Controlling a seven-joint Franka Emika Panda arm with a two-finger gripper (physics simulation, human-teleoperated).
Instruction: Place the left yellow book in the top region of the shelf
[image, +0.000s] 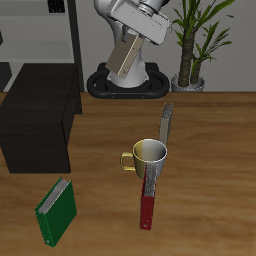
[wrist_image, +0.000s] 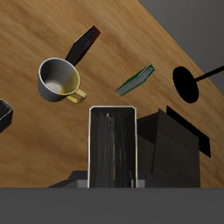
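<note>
1. The jaws are closed tight on the left yellow book (image: 122, 56). They hold it high in the air, far back by the robot's base.
2. The shelf (image: 40, 118) is the low black box off to one side of the tabletop (image: 210, 190). Its flat top looks bare, so I think there is room for the book.
3. The book is well apart from the shelf, so the job looks about half done.
4. To do this step well, carry the book across high, so it clears the shelf's edge.
5. Then lower it slowly over the middle of the top, and open the jaws only when it rests there.
6. The mug (image: 150, 156) stands near the middle of the tabletop. In the wrist view the mug looks empty.
7. The other yellow book (image: 167, 122) stands just behind the mug. Leave it alone.
</note>
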